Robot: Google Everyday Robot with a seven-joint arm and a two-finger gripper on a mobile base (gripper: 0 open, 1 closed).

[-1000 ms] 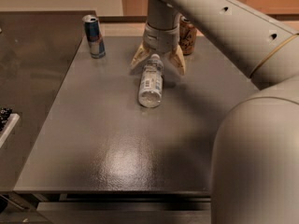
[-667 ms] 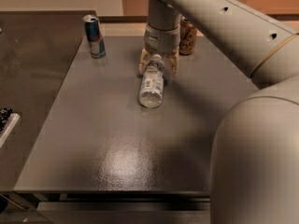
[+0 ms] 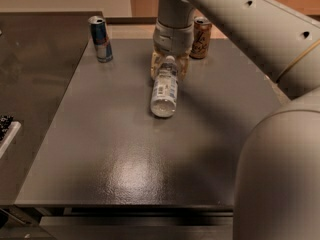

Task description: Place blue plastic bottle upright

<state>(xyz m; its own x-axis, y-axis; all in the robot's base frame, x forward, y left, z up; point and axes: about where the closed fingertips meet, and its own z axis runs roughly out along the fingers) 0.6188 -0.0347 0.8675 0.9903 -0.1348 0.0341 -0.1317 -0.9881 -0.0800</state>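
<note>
The blue plastic bottle (image 3: 164,90) is clear with a white label. It lies on its side on the grey table (image 3: 125,149), base toward the camera and cap end pointing to the far edge. My gripper (image 3: 170,72) comes down from above at the cap end. Its tan fingers (image 3: 156,69) press against both sides of the bottle's neck, shut on it. The bottle still rests on the table.
A blue-and-silver slim can (image 3: 100,39) stands upright at the far left of the table. A brown can (image 3: 201,37) stands at the far edge, just right of the gripper. My arm's large pale body (image 3: 285,174) fills the right foreground. A darker counter (image 3: 35,74) adjoins on the left.
The fingers were spread wide beside the bottle's neck one second ago. They have closed in onto the neck. The bottle has shifted slightly to the right.
</note>
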